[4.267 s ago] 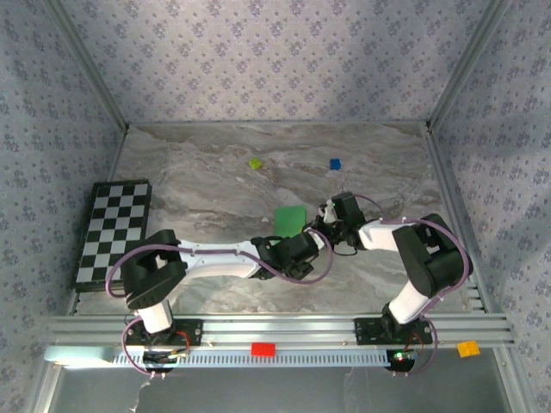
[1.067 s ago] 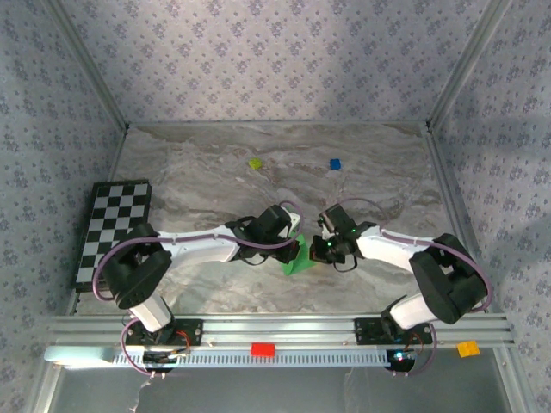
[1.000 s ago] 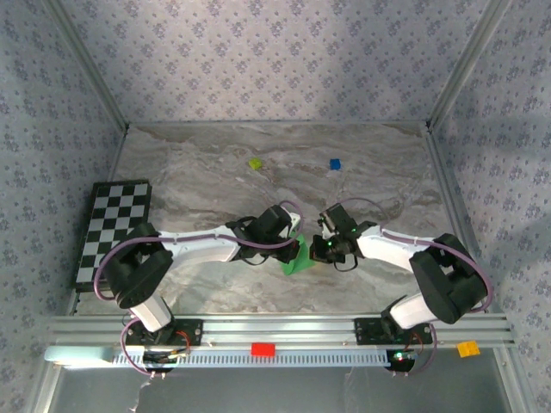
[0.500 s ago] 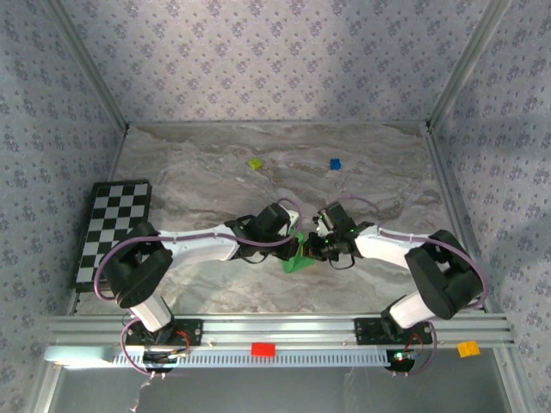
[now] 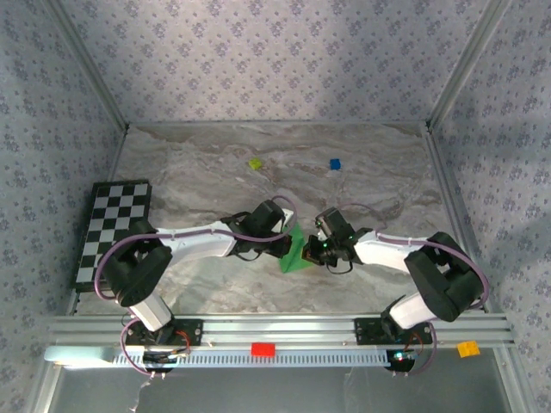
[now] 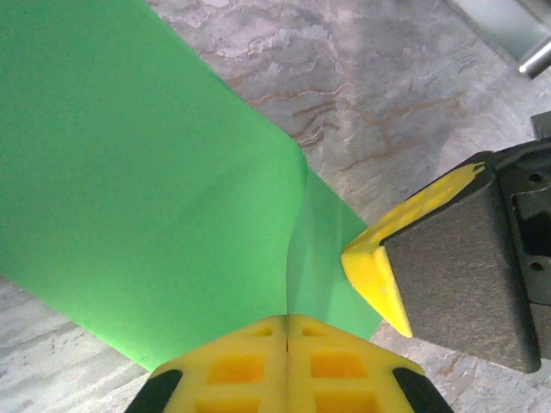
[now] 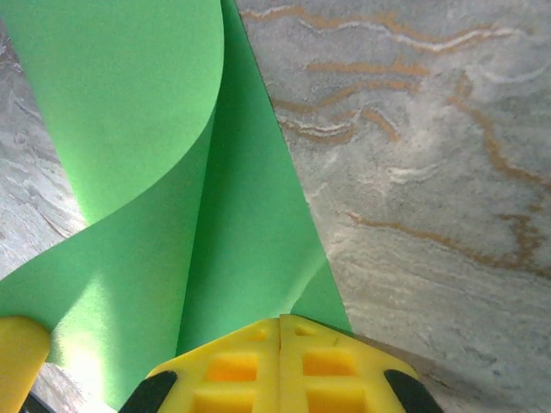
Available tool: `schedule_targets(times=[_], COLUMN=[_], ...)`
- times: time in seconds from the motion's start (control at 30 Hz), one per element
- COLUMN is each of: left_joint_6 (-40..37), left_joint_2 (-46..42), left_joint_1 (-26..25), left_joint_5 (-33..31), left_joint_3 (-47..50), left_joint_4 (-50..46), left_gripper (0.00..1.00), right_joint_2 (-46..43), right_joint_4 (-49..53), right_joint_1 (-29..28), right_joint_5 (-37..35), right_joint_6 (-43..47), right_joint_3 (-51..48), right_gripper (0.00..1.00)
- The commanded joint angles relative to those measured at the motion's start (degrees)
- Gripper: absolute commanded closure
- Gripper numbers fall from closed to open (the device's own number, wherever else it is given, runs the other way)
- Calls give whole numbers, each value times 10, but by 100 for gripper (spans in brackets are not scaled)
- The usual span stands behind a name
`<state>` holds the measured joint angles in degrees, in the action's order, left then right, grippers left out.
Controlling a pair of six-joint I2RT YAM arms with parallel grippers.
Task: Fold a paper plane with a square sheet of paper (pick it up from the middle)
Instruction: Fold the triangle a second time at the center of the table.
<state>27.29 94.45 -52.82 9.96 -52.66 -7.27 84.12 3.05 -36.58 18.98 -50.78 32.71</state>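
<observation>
1. Green paper sits between the two arms: the square sheet of paper [image 5: 295,252] is near the middle of the marble table [image 5: 198,172]. It is bowed into a soft loop, where a few seconds ago it lay flat and farther from the bases.
2. The left gripper [image 6: 287,323] has its yellow pads pressed together on an edge of the sheet, and the right gripper [image 7: 280,323] pinches the sheet the same way from the opposite side.
3. Over the last second the right gripper has slid toward the left one. From the left wrist its yellow fingertip [image 6: 375,268] now stands just beside the left pads, and the curl in the paper has tightened.
4. That looks like two halves being brought together for the first fold. No sharp crease shows yet, so most of the plane is still to do.
5. A yellow-green block [image 5: 255,163] and a blue block [image 5: 335,163] lie well apart at the far side, and the checkerboard [image 5: 112,232] lies off to the left.
6. Nothing loose is in the way. The likely trouble is the two grippers crowding each other, and the springy loop slipping or creasing crooked.
</observation>
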Motion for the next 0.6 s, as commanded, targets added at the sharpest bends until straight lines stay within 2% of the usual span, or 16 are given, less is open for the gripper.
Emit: schedule_targets(times=[0.0, 0.57], left_joint_6=[-21, -36], left_joint_2=[16, 45], left_joint_1=[3, 3], left_joint_5=[11, -37], left_joint_3=[-17, -41], left_joint_4=[-29, -48], left_gripper=[100, 100], right_joint_2=[3, 6], right_joint_4=[32, 43], right_joint_1=[-8, -8], right_joint_5=[-34, -37], right_joint_6=[-29, -22], right_joint_3=[-18, -13], right_gripper=[98, 98])
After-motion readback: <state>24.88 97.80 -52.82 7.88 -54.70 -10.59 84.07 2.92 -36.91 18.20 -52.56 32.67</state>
